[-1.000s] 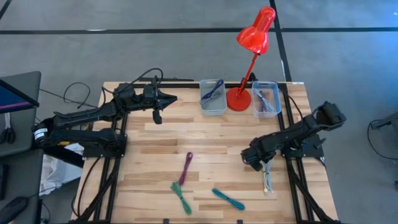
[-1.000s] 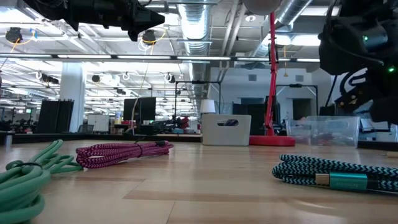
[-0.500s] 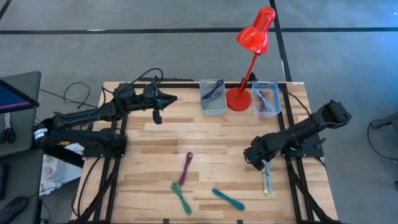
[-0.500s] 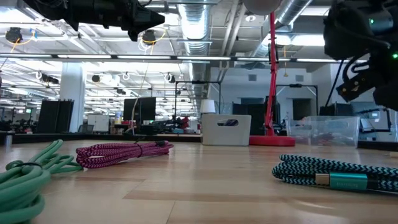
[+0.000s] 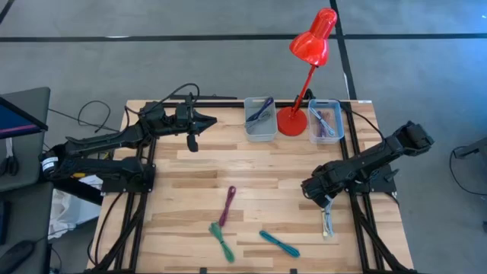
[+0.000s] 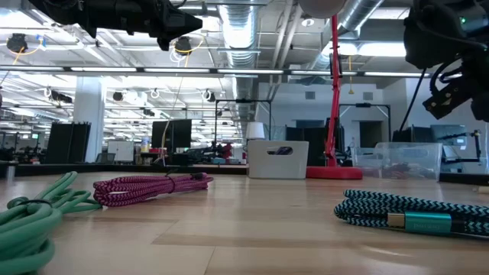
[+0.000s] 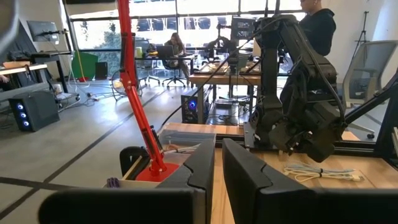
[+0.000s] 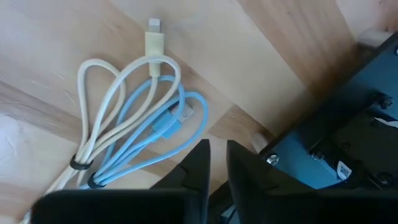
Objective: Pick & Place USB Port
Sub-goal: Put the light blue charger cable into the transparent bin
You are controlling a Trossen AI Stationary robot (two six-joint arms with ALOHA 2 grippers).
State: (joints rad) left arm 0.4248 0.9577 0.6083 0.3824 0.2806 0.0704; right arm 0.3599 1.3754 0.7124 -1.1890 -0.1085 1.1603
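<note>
Under my pincer: cream cable (image 8: 118, 99), pale blue cable (image 8: 163, 134). Magenta cable (image 5: 227, 205), green cable (image 5: 221, 243), teal cable (image 6: 405, 212) (zigzag weave). Red lamp (image 5: 307, 67).

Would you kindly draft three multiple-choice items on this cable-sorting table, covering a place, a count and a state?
1. Where does the red lamp's base stand?
A. Between the two clear bins
B. At the table's near edge
C. Beside the left arm's base

2. How many coiled cables lie loose in the middle of the table, apart from the pale pair by the right arm?
A. One
B. Three
C. Five

3. How does the right end effector stand?
A. Clamped on the lamp
B. Above the pale cables, fingers nearly together, holding nothing
C. Inside a bin

Answers:
1 A: the base sits between the left bin and the right bin.
2 B: a magenta cable, a green cable and a teal cable.
3 B: the white and light blue cables lie untouched on the wood beneath it.
</note>
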